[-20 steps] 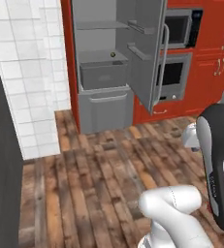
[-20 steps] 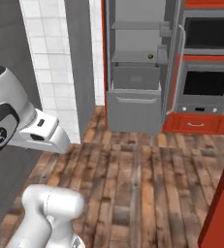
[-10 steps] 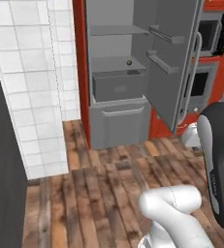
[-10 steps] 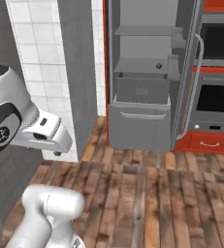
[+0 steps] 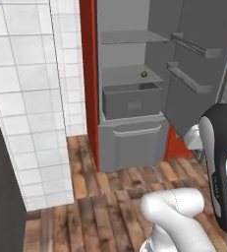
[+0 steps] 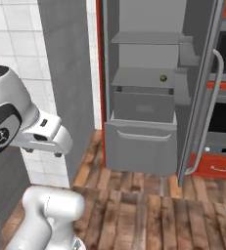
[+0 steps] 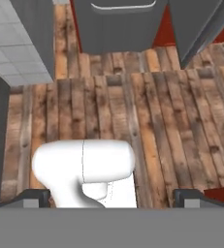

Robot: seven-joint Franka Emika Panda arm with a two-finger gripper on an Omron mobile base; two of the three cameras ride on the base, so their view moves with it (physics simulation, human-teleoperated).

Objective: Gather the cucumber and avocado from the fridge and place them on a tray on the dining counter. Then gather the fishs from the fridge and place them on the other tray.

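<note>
Driving up to the open fridge (image 5: pixel 134 88) is the step in hand. The base should stop square to the drawer (image 5: pixel 132 101), clear of the fridge door (image 6: pixel 202 93). A small green item (image 5: pixel 144 74), perhaps the avocado, sits on the shelf just above the drawer. The gripper (image 7: pixel 111 196) stands apart, empty, above the plank floor (image 7: pixel 147 116); a tiled wall (image 5: pixel 31 98) lies left of the fridge.

small dark green round item (image 5: pixel 144 74) on fridge shelf, too small to identify. drawer (image 5: pixel 132 99) contents hidden behind its front wall. fridge door (image 6: pixel 198 88) cut off by top edge.
</note>
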